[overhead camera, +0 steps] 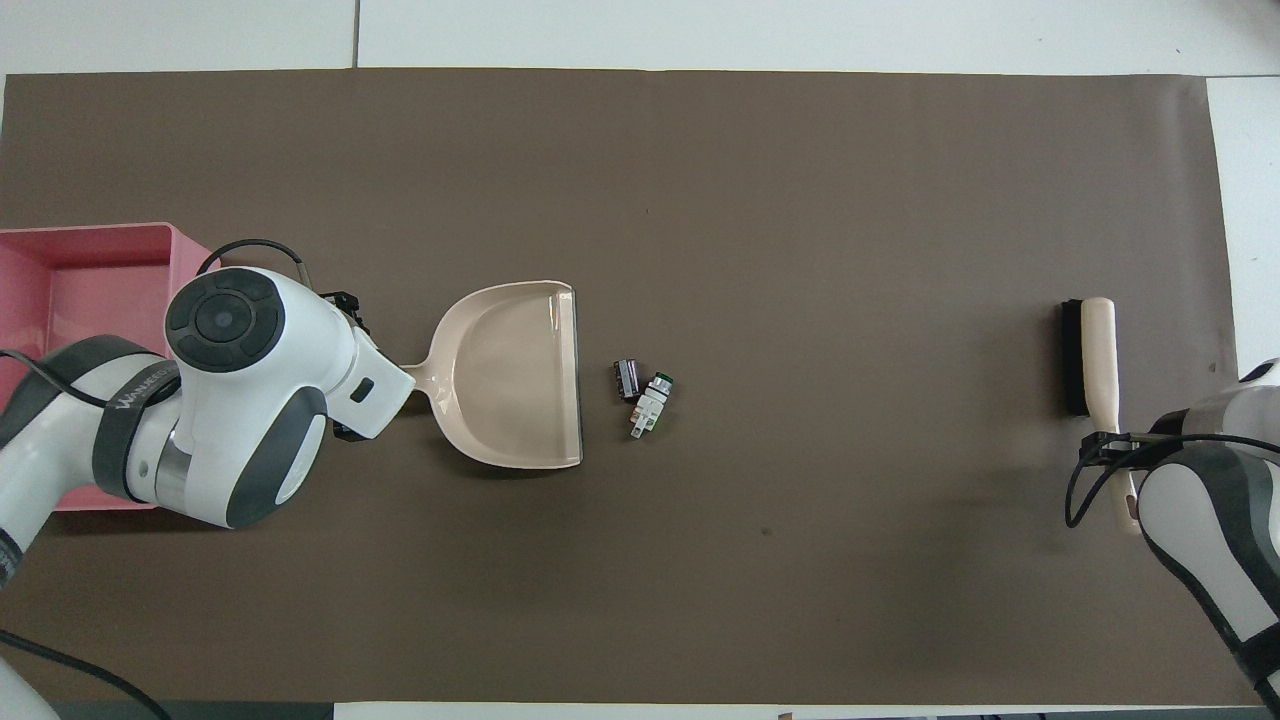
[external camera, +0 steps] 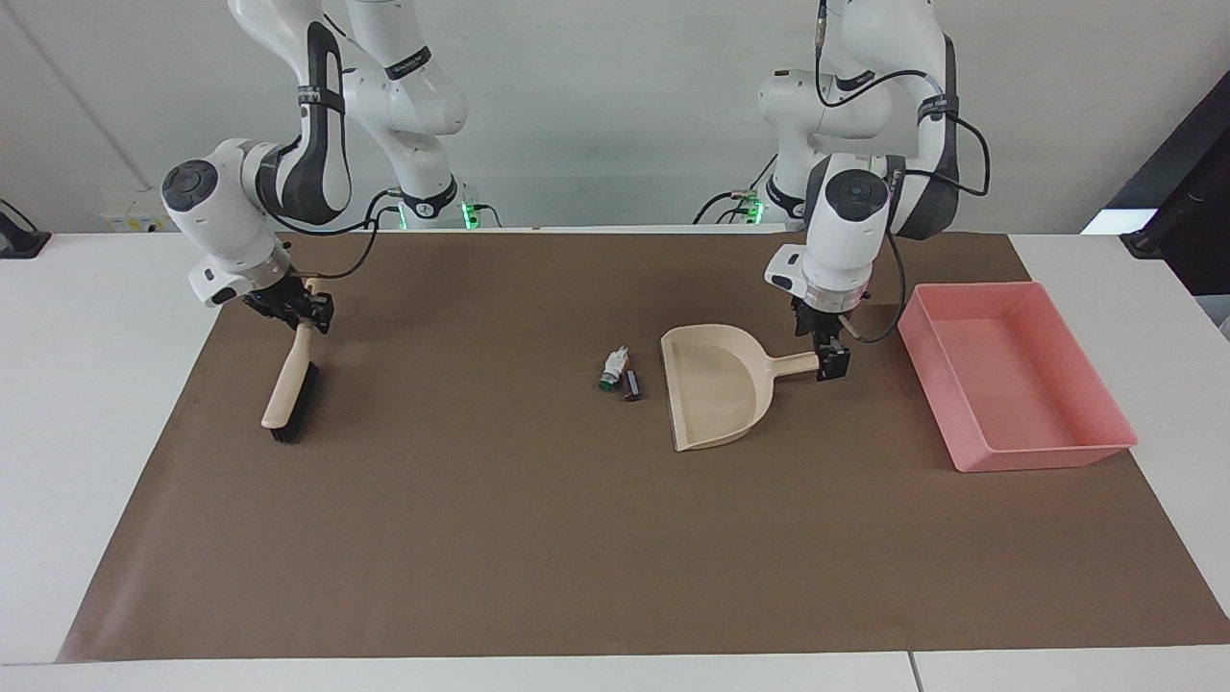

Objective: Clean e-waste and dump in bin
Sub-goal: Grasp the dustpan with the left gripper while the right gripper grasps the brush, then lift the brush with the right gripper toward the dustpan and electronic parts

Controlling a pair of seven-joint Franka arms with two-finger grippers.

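Observation:
Two e-waste pieces lie mid-mat: a white one with a green end (external camera: 611, 369) (overhead camera: 650, 403) and a dark cylinder (external camera: 630, 385) (overhead camera: 626, 379), just off the open lip of the beige dustpan (external camera: 716, 384) (overhead camera: 510, 375). My left gripper (external camera: 824, 354) stands open astride the end of the dustpan's handle; in the overhead view its wrist covers that handle. The pink bin (external camera: 1009, 384) (overhead camera: 90, 290) sits at the left arm's end of the table. My right gripper (external camera: 306, 312) (overhead camera: 1105, 445) is closing on the handle of the beige brush (external camera: 288, 394) (overhead camera: 1090, 350), whose bristles rest on the mat.
A brown mat (external camera: 480, 538) covers most of the white table (external camera: 86, 404). The brush lies at the right arm's end, well apart from the e-waste. The bin holds nothing that I can see.

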